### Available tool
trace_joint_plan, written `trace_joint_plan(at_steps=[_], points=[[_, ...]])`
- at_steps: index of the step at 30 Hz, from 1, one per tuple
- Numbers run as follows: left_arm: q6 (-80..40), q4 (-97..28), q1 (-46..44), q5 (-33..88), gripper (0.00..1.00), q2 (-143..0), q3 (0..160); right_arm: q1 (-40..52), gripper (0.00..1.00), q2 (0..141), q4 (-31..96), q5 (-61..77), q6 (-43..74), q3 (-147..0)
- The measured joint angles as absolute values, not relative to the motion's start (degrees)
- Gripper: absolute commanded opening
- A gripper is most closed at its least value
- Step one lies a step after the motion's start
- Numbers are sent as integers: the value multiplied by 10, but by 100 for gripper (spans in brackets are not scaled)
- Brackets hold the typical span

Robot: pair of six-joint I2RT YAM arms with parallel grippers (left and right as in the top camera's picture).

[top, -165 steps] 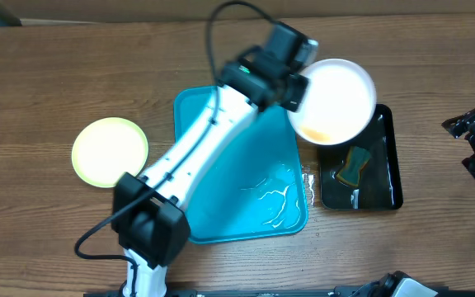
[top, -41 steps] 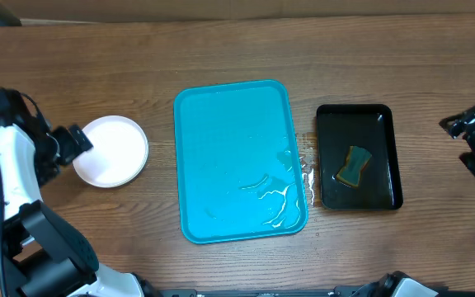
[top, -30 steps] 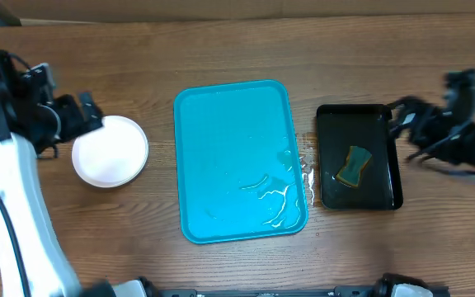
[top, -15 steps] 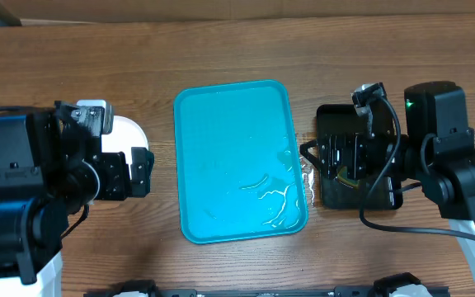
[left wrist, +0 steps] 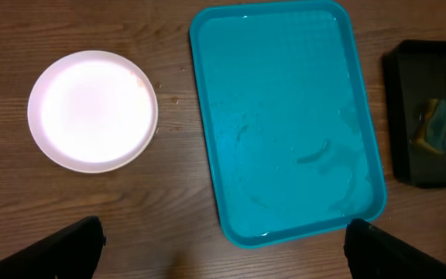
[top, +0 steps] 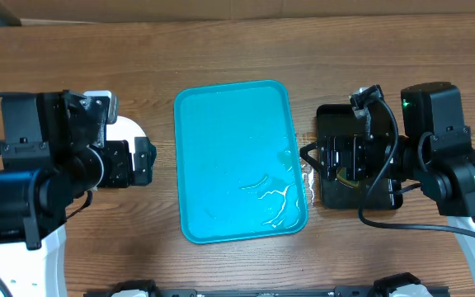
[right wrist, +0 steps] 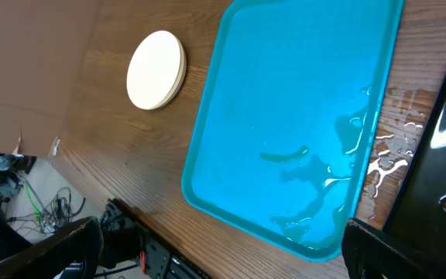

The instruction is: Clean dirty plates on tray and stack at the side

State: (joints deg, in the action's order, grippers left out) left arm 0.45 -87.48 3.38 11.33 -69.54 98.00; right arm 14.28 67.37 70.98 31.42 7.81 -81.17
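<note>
The turquoise tray (top: pixel 237 157) (left wrist: pixel 285 116) (right wrist: pixel 293 124) lies mid-table with no plates on it, only streaks of water. The plates (left wrist: pixel 93 111) (right wrist: pixel 156 70) sit stacked on the wood left of the tray, a white one on top. In the overhead view my left arm hides most of the plates (top: pixel 129 130). My left gripper (top: pixel 143 158) (left wrist: pixel 223 252) hangs high beside the stack, open and empty. Just as high, my right gripper (top: pixel 312 155) (right wrist: pixel 227 252) hovers between the tray and a black tray, open and empty.
A narrow black tray (top: pixel 340 196) (left wrist: pixel 432 124) right of the turquoise one holds a sponge (left wrist: pixel 437 122). Spilled water (top: pixel 306 169) (right wrist: pixel 393 155) lies on the wood between the two trays. The table's front edge and cables (right wrist: pixel 45 209) show in the right wrist view.
The left arm has swung back to the left, over the plate stack, the right in from the table's side, over the black tray. Earlier the left held a white plate; now white tops the stack.
</note>
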Motion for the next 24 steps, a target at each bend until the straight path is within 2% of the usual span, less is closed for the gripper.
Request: trace_joint_plan(at_steps=[2, 6, 14, 24], points=[[4, -875, 34, 113, 100, -702, 980, 145, 100, 670, 706, 291, 78, -811], [4, -875, 34, 113, 100, -715, 980, 146, 100, 623, 594, 206, 73, -785], [4, -875, 34, 112, 100, -740, 980, 128, 100, 398, 342, 93, 18, -584], [4, -873, 34, 111, 100, -776, 980, 48, 100, 177, 283, 54, 0, -337]])
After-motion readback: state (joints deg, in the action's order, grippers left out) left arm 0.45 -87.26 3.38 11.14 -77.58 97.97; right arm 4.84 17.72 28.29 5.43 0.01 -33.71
